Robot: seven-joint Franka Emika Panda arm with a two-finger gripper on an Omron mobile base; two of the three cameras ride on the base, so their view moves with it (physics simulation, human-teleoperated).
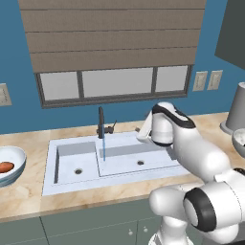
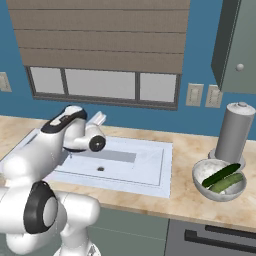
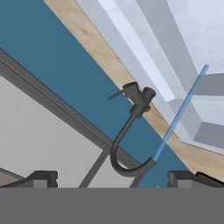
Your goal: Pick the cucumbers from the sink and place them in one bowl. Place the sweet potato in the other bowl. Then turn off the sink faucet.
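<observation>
Water runs in a thin blue stream (image 1: 103, 149) from the dark sink faucet (image 1: 101, 122) into the pale double sink (image 1: 67, 146). My gripper (image 1: 140, 130) hovers open to the right of the faucet, apart from it and pointing at it. In the hand view the faucet (image 3: 131, 127), its short lever (image 3: 116, 95) and the stream (image 3: 179, 113) lie ahead of the open gripper (image 3: 113, 179), with nothing between the fingertips (image 3: 41, 178). Both cucumbers (image 2: 222, 178) rest in the grey-white bowl (image 2: 202, 172) on the right counter. The sweet potato (image 1: 5, 167) lies in the white bowl (image 1: 18, 155) on the left.
A tall grey cylinder (image 2: 234, 131) stands just behind the cucumber bowl. A window (image 1: 115, 81) with a blind is behind the sink on the blue wall. Wall outlets (image 1: 206, 80) are at the right. Both sink basins (image 2: 125, 160) hold no vegetables.
</observation>
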